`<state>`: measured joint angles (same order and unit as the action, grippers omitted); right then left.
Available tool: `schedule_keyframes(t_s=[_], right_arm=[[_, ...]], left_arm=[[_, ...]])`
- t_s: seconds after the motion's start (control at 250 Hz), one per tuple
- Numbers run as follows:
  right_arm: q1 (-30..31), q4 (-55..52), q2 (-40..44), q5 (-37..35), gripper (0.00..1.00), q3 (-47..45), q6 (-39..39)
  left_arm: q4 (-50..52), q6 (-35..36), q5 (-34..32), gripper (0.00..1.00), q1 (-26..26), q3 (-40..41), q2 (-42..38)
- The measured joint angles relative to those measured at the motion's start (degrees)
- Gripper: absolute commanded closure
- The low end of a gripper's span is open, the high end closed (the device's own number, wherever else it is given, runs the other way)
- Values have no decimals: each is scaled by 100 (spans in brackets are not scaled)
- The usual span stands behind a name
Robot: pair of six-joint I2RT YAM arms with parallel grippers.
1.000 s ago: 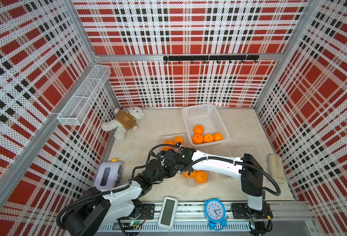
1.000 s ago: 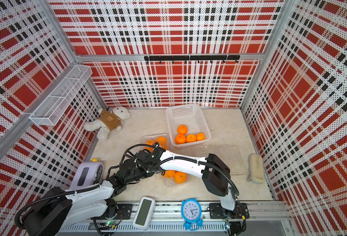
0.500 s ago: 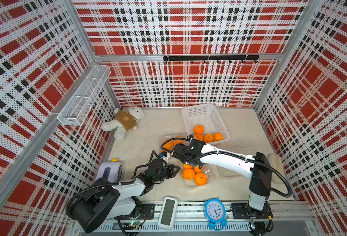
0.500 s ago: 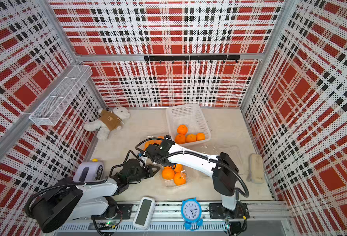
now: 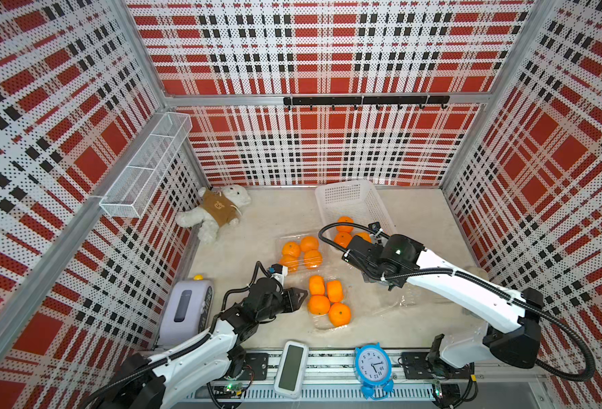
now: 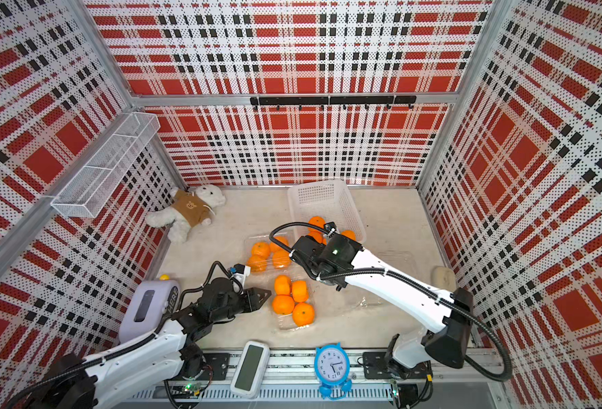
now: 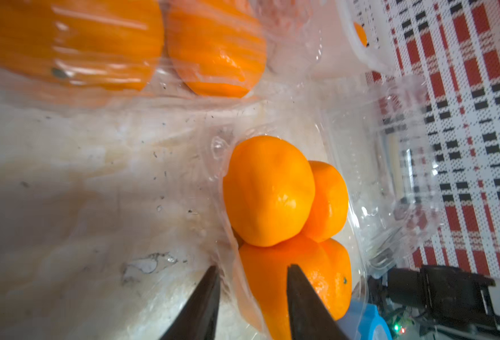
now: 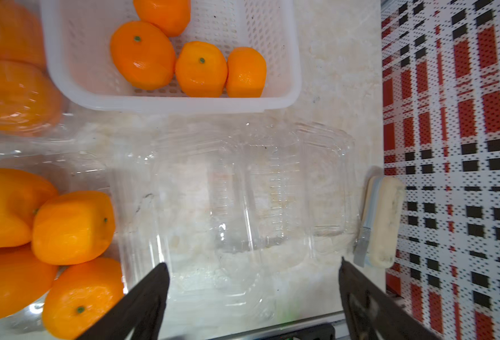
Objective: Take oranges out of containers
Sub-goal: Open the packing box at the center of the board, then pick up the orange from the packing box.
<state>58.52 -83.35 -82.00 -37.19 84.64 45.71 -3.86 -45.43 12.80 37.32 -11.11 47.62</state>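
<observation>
Now, oranges (image 5: 319, 304): four bare in the near tray (image 5: 328, 327); four in the far tray (image 5: 281, 241), seen through ribbed clear plastic in the left wrist view; four in the basket (image 5: 342, 198)
Third tray (image 8: 272, 191): clear, empty, lying open on the worktop (image 5: 257, 248) between the near tray and the right wall
Left tool (image 7: 251, 266): jaws partway apart; tips at the near tray's side, its thin wall showing between them; whether they touch it cannot be told
Right tool (image 8: 253, 262): jaws wide apart, empty, above the third tray
Basket: white, perforated, behind the trays
Bear (image 5: 218, 209): back left corner
Clock (image 5: 372, 368): blue, on the front rail
</observation>
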Motion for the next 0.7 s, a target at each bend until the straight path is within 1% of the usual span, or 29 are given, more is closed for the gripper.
schedule_keyframes(t_s=[0.12, 0.196, 0.364, 0.528, 0.54, 0.548, 0.7], right_arm=[[238, 809, 195, 529, 7, -289, -39], [396, 1443, 105, 911, 8, -511, -33], [555, 2441, -627, 1537, 12, -686, 66], [560, 2837, -1307, 1784, 13, -686, 271], [560, 2850, -1351, 1788, 13, -686, 295], [560, 2850, -1368, 1792, 13, -688, 306], [544, 2957, -1578, 1794, 17, -730, 501]], left_arm=[[758, 94, -203, 32, -7, -87, -675], [1224, 146, -345, 28, -26, -186, -1115], [2144, 315, -616, 17, -66, -560, -1969], [2675, 391, -754, 11, -74, -909, -2415], [2710, 393, -763, 2, -74, -929, -2435], [2726, 393, -769, 0, -74, -938, -2444], [3147, 393, -837, 1, -74, -1174, -2559]])
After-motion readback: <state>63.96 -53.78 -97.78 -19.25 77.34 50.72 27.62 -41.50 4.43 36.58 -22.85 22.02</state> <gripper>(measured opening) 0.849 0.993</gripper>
